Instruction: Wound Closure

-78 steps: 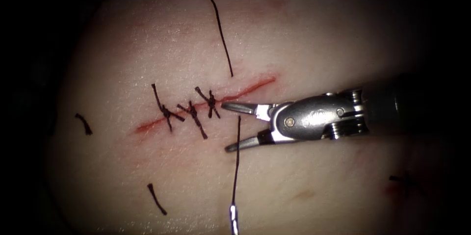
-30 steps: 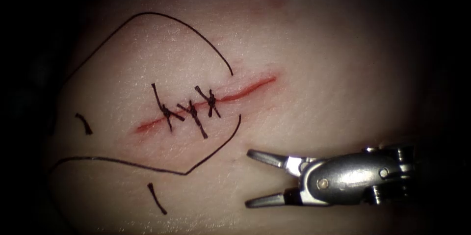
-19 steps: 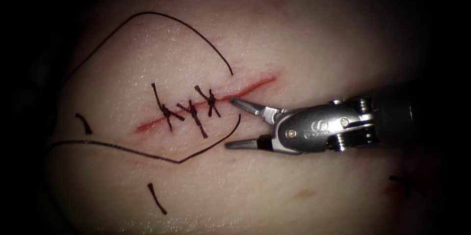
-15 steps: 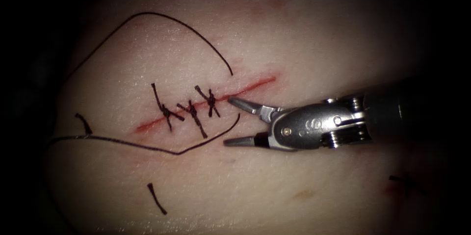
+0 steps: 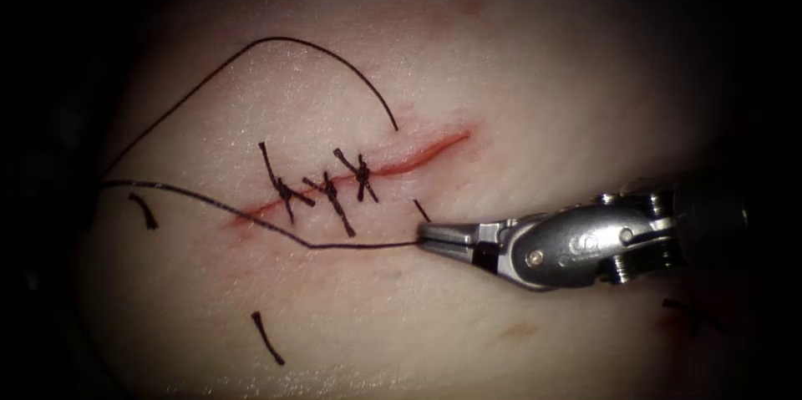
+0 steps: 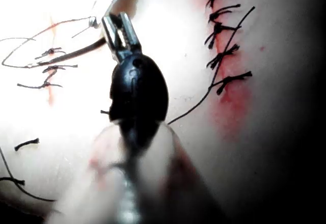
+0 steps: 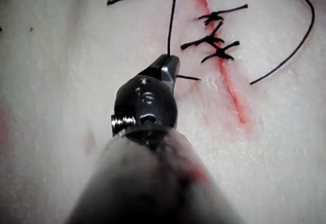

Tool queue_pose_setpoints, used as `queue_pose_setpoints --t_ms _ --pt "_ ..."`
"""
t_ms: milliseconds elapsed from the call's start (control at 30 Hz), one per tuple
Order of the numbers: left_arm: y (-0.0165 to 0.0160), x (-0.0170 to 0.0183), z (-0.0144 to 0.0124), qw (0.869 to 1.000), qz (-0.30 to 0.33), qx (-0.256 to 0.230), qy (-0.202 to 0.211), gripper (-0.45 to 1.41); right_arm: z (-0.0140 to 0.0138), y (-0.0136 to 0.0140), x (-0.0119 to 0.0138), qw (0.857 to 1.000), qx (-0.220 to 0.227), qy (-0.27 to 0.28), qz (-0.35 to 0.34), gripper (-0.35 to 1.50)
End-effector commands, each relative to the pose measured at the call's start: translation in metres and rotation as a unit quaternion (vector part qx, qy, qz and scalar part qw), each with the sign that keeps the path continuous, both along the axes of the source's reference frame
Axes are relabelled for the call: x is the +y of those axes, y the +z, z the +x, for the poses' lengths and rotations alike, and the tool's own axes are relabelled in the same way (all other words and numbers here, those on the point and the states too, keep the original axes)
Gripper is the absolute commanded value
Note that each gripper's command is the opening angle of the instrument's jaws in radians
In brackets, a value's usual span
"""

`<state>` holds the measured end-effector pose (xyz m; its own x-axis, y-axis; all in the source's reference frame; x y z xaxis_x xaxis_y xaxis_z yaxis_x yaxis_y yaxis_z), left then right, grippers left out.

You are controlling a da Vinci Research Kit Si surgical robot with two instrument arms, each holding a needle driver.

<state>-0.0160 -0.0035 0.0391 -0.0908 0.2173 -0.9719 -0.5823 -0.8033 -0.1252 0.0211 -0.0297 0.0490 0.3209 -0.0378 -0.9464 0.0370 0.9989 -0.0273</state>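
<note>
The right arm's end effector [image 5: 426, 235] lies low on the tissue [image 5: 518, 66], its jaws pressed together on the thread [image 5: 251, 215] just below the open, right-hand end of the cut [image 5: 418, 156]. My guess is that it grips there because this is where the strand leaves the tissue; a short length runs up from the jaws to that spot, and the long part trails off to the left. Three tied stitches [image 5: 330, 189] cross the cut's left and middle stretch, and red fluid [image 5: 430, 148] lines the part not yet closed. Cut ends of thread [image 5: 267, 338] lie scattered below and to the left.

Half a second ago those jaws were spread, straddling the strand beside the last stitch. Now they have closed on it and sit a little lower, and the loop that sagged under the stitches has been drawn nearly straight.

In the left wrist view, the left arm's end effector [image 6: 121, 32] holds nothing that I can make out, its jaws close together. I can't pick out the needle.
</note>
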Motion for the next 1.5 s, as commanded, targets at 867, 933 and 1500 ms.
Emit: queue_pose_setpoints --t_ms 867,933,1500 --pt "0.0055 0.0004 -0.0017 1.0 -0.007 0.017 -0.012 -0.45 0.0011 -0.0074 -0.004 0.998 0.058 -0.018 0.033 1.14" --pt "0.0056 0.0006 -0.0008 1.0 -0.004 0.021 -0.016 -0.45 0.0006 -0.0069 -0.003 0.998 0.06 -0.012 0.031 1.18" --pt "0.0057 0.0009 0.0011 0.998 -0.014 0.039 -0.043 -0.45 0.004 0.0053 0.0017 0.999 0.005 0.01 -0.036 1.23"
